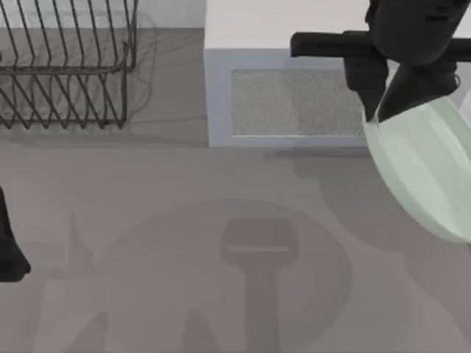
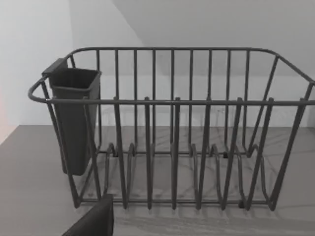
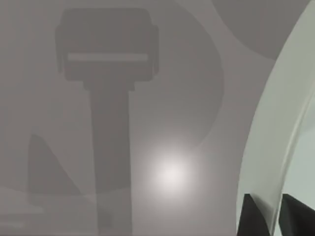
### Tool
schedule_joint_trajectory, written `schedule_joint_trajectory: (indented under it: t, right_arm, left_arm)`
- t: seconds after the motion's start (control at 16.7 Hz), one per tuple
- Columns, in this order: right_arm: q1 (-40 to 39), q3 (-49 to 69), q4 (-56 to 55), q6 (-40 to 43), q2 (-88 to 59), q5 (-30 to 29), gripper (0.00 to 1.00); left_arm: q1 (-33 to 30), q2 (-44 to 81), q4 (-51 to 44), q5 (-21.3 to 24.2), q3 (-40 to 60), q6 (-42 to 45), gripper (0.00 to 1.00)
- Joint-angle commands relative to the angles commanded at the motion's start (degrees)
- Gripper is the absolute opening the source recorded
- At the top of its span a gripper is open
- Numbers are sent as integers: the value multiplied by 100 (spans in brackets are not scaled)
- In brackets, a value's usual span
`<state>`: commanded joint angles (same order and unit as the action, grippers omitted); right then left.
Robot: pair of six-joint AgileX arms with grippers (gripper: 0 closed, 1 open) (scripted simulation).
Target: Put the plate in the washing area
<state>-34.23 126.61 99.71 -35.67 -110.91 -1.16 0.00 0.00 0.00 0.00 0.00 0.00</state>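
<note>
So the right gripper (image 1: 379,118) is up at the right side of the table, clamped onto the edge of the plate (image 1: 427,165). The plate hangs off it tilted, raised clear of the table (image 1: 169,184), its pale green face sloping down toward the right edge of the top view. In the right wrist view you can see the two dark fingertips (image 3: 253,216) pinching the plate's rim (image 3: 275,147) between them, one on each side, with the plate's curve sweeping away from them.

Under it the grey table is bare apart from shadows, including a big round one and the arm's outline. Just behind the plate and gripper sits the microwave (image 1: 287,99), a pale box with a speckled door panel; the gripper overlaps its right end from above.

Over on the far left there's the black wire dish rack (image 1: 66,66), with a dark cup-like holder (image 2: 74,118) clipped on one end in the left wrist view. The left gripper (image 1: 9,250) is parked at the left edge of the table, well away from everything; can't tell whether it's open or closed. Plain white wall (image 2: 34,49) behind the rack.
</note>
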Motion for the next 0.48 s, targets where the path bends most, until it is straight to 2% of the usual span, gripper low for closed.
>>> schedule_joint_trajectory:
  t: [0.3, 0.48]
  right_arm:
    - [-19, 3, -8, -6, -6, 3, 0]
    - [345, 372, -31, -25, 40, 70, 0]
  left_arm:
    - [0, 0, 0, 0, 0, 0, 100]
    - [0, 0, 0, 0, 0, 0, 100]
